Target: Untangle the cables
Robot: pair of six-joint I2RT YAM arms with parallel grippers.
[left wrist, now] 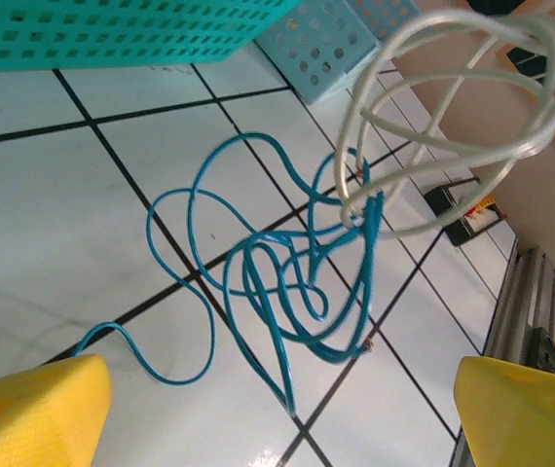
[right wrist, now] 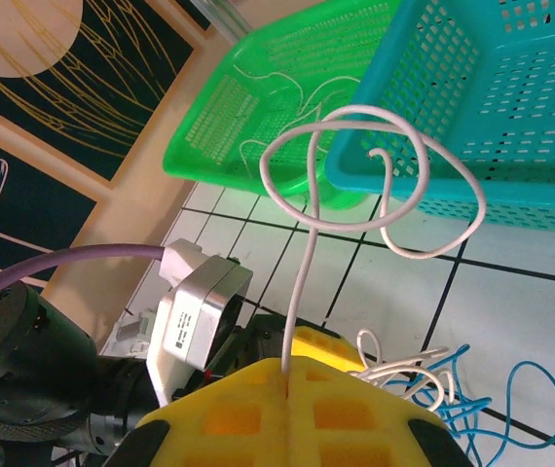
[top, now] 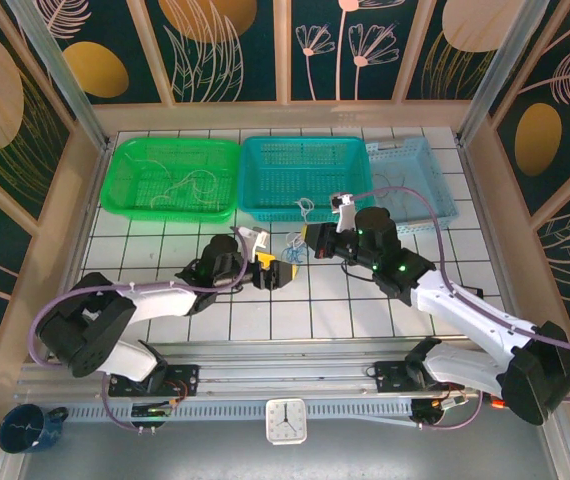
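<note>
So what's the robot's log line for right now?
left gripper: open, facing blue cable on table | right gripper: shut on white cable | untangling: not done

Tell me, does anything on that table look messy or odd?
Yes: the blue cable lies knotted on the tiles before the teal basket, snagged on a white cable pinched in the right fingers.

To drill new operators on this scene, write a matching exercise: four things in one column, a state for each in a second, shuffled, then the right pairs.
Column one:
1. blue cable
2. white cable
3. left pincer
4. green basket

Column two:
A. open, holding nothing
B. clamped in the shut right pincer, loops in the air
C. lying tangled on the tiles
D. has thin pale wires inside

Pairs: 1-C; 2-B; 3-A; 4-D
</note>
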